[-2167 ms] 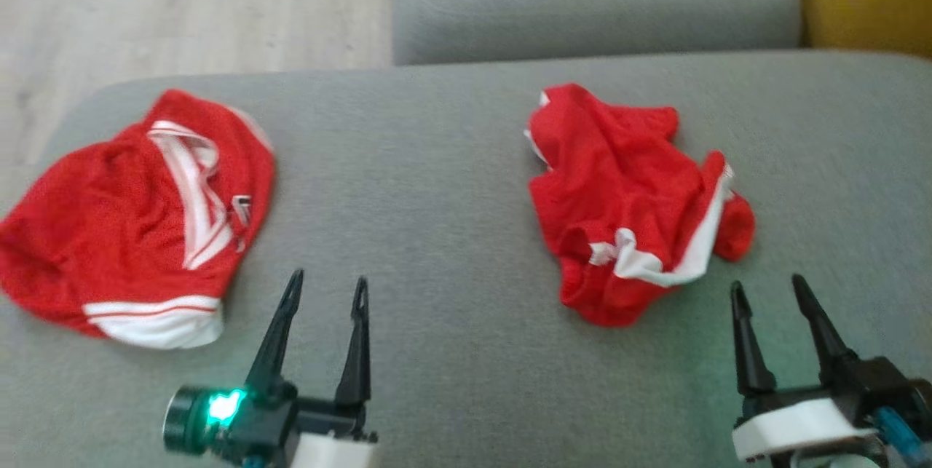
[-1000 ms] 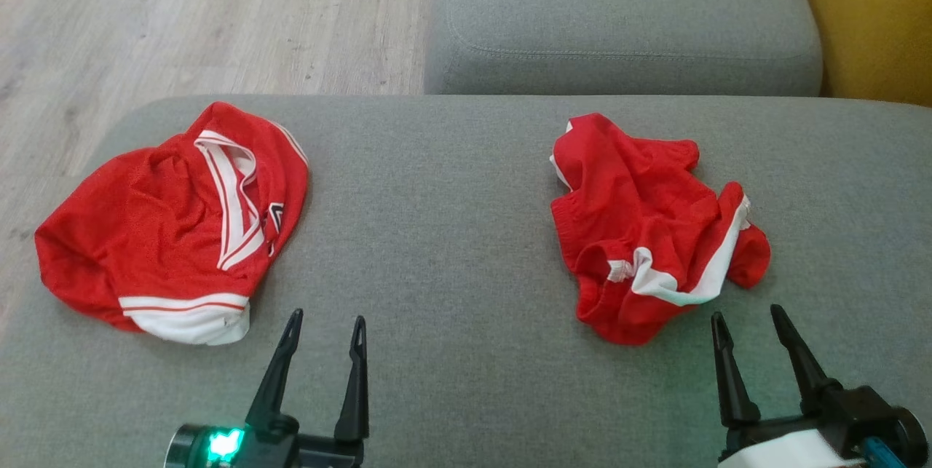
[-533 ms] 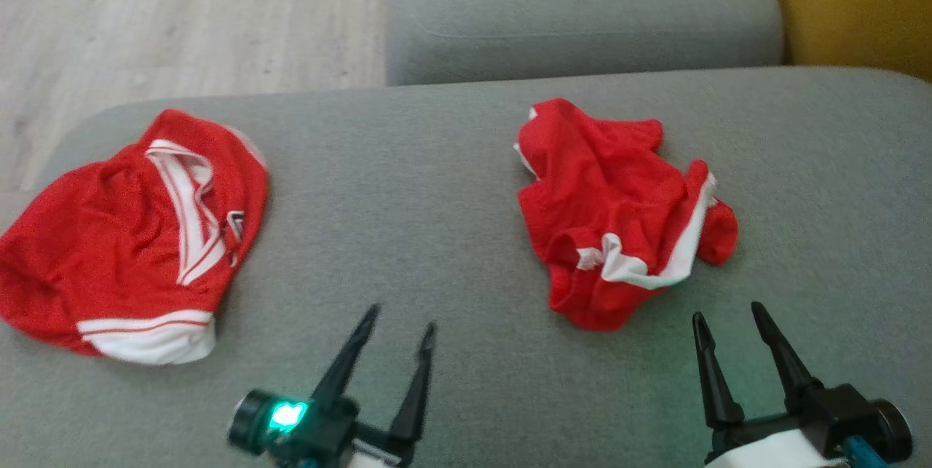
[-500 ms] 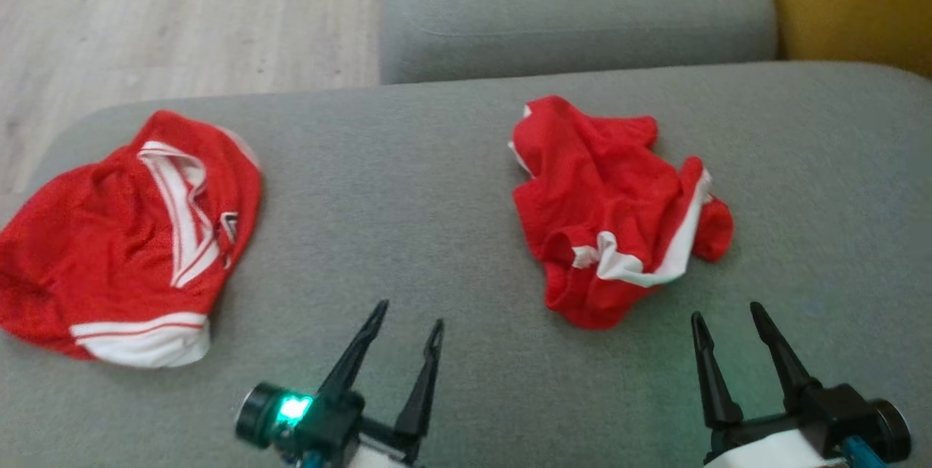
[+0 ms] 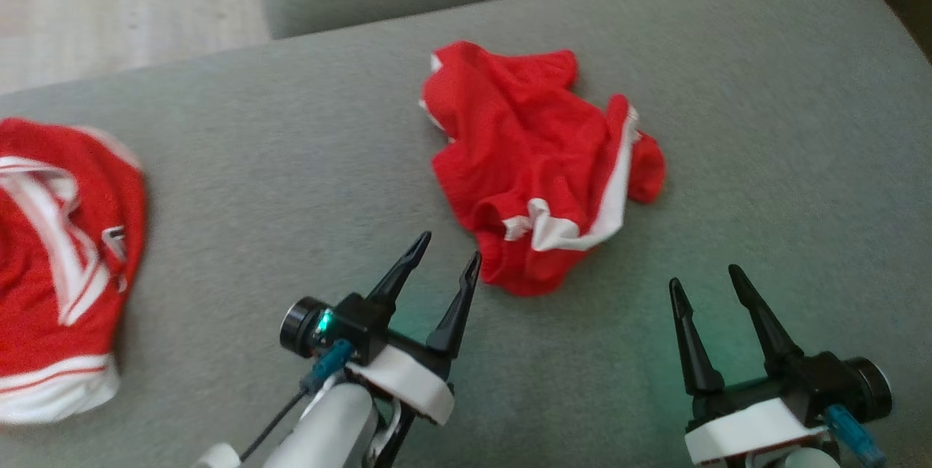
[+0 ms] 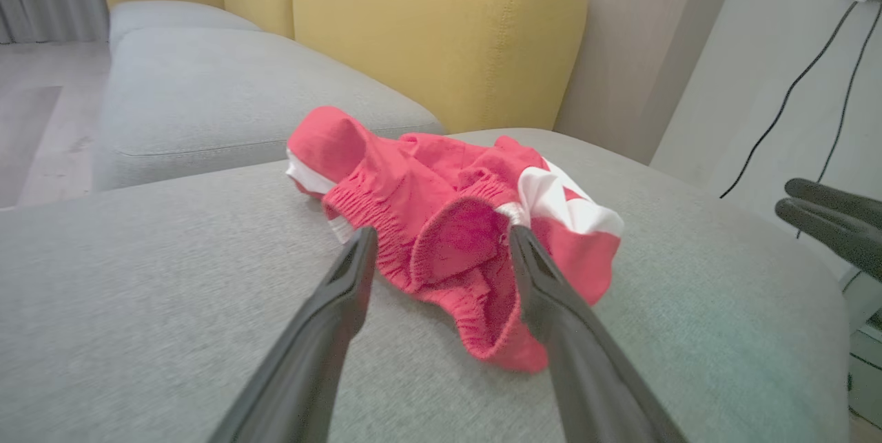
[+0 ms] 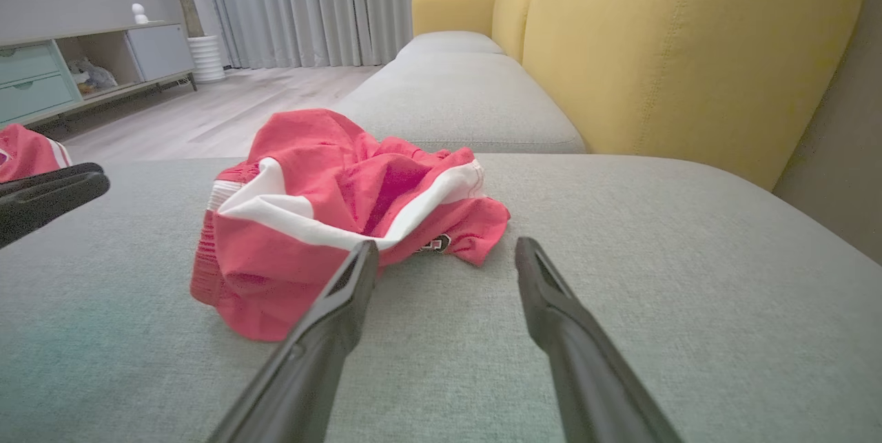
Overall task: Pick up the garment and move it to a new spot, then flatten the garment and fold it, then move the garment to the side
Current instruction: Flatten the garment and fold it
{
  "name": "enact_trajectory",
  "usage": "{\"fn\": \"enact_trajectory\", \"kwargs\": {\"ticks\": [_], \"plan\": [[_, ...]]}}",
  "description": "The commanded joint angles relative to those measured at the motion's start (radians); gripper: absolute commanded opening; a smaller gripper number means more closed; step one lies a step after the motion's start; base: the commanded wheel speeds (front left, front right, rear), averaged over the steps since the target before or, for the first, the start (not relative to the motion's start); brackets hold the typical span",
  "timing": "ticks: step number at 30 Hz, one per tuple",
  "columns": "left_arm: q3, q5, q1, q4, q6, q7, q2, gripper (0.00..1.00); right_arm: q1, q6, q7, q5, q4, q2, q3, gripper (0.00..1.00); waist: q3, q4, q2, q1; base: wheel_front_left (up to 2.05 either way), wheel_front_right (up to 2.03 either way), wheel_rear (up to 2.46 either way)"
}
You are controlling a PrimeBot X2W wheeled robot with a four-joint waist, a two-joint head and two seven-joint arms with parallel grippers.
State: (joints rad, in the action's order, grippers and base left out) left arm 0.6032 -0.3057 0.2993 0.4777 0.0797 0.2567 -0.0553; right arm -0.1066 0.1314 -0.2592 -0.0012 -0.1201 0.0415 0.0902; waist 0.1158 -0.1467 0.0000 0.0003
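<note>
A crumpled red fabric garment with white trim and a gathered elastic waistband (image 5: 524,162) lies bunched in a heap on the grey upholstered sofa cushion (image 5: 255,162). A white band curls along its near side. The left end effector (image 5: 451,246) hovers just beside its near edge, fingers spread and empty. The right end effector (image 5: 705,275), equally spread and empty, sits apart to the garment's right.

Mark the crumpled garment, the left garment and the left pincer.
crumpled garment (image 5: 531,155), head view, red middle.
left garment (image 5: 22,286), head view, red cloth left of its stripe.
left pincer (image 5: 451,245), head view, midway between fingertips.
</note>
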Motion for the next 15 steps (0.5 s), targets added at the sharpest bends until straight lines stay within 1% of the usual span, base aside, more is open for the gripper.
{"fn": "enact_trajectory", "kwargs": {"ticks": [1,4,7,15], "plan": [[-0.016,-0.022,0.052,-0.016,-0.001,0.005,0.005,1.00,0.034,-0.001,-0.003,0.001,0.035,0.009,0.025,1.00,0.037,-0.046,0.0000,-0.0003,0.00,0.00,0.00],[0.000,-0.063,0.077,-0.006,0.000,0.005,0.005,1.00,0.041,-0.001,-0.003,0.005,0.039,0.009,0.026,1.00,0.054,-0.067,0.0000,-0.0003,0.00,0.00,0.00],[0.019,-0.113,0.094,-0.007,0.010,0.005,0.005,1.00,0.045,-0.001,-0.003,0.006,0.039,0.009,0.028,1.00,0.065,-0.083,0.0000,-0.0003,0.00,0.00,0.00],[0.039,-0.151,0.130,0.012,0.007,0.005,0.005,1.00,0.046,-0.001,-0.003,0.014,0.036,0.009,0.030,1.00,0.069,-0.109,0.0000,-0.0003,0.00,0.00,0.00]]}}
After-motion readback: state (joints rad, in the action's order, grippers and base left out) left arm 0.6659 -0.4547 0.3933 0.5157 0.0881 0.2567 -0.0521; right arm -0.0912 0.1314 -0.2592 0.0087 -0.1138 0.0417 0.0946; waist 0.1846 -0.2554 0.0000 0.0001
